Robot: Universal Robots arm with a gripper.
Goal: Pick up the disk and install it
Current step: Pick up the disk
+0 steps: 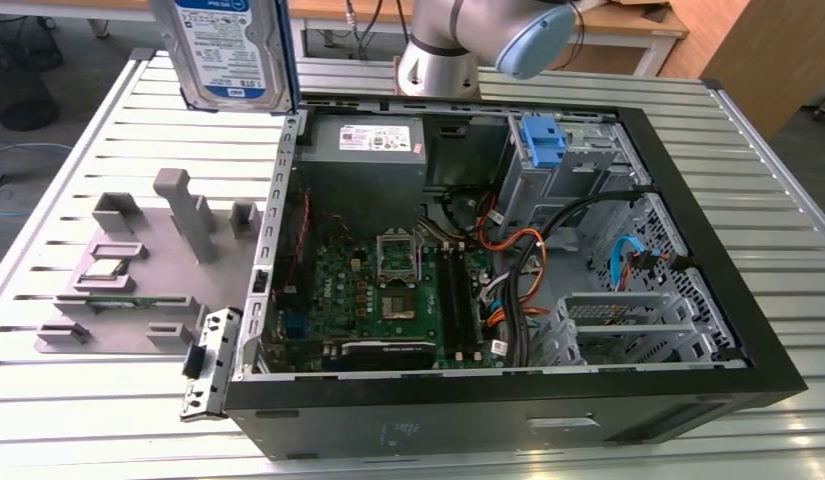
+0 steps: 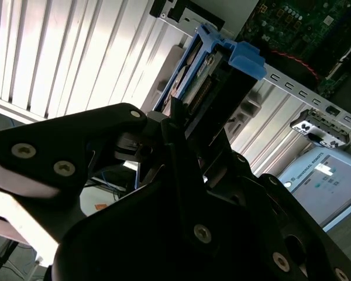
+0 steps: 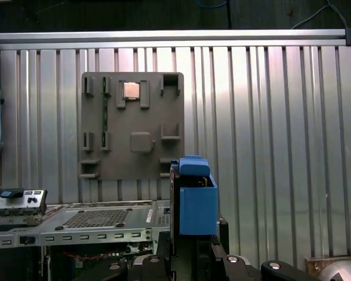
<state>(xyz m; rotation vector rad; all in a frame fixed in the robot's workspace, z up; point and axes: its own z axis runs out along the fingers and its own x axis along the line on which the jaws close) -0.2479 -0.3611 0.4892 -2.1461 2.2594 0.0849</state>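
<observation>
The disk (image 1: 229,50), a silver drive with a blue-and-white label in a blue carrier, hangs upright above the table just outside the back corner of the open computer case (image 1: 519,250) on the exterior view's left. In the second wrist view my gripper (image 2: 193,132) is shut on the disk (image 2: 222,64), whose blue end tab points away from the black fingers (image 2: 181,164). The first wrist view shows the carrier's blue end (image 3: 196,205) standing up from the gripper (image 3: 193,257), above the slatted table.
A grey fixture plate (image 1: 132,270) with upright slots and a small chip lies on the slatted table (image 1: 105,400) beside the case. Inside the case sit a motherboard (image 1: 385,290), cables, a grey drive cage (image 1: 612,320) and a fixed blue bracket (image 1: 546,140). The arm's base (image 1: 446,50) stands behind.
</observation>
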